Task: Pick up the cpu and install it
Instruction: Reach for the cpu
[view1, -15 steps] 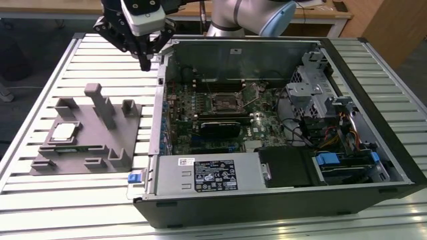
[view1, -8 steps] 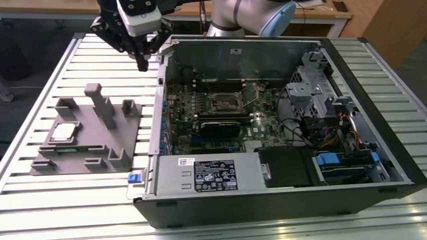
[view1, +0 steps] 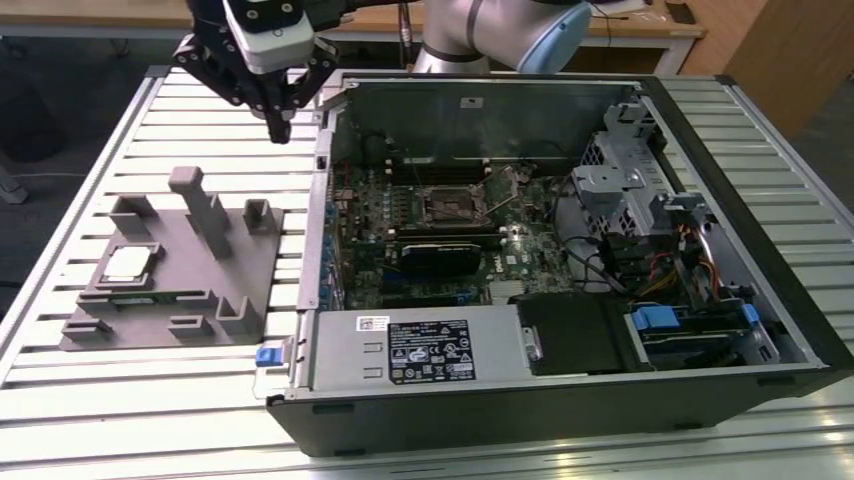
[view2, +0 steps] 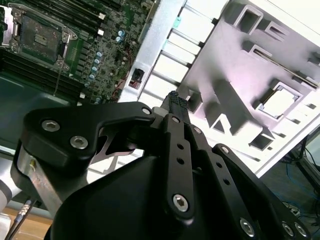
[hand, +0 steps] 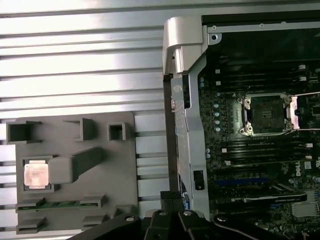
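The cpu (view1: 127, 263) has a smooth, pale metal top with a dull sheen; the fixture (view1: 200, 290) is matt grey plastic. The desk (view1: 174, 130) is ribbed, satin-bright metal. The pincer (view1: 278, 132) is matt black with shiny screw heads (view2: 180, 201). The computer case (view1: 467, 125) is bare grey sheet metal inside.

Cpu (view1: 127, 263): pale square, flat in fixture (view1: 174, 250) pocket.

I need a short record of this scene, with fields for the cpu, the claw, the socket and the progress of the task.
cpu: in a recess of the grey fixture, not held
claw: shut, empty, over the table beside the computer case
socket: on the motherboard, no chip in it
progress: cpu not yet picked up
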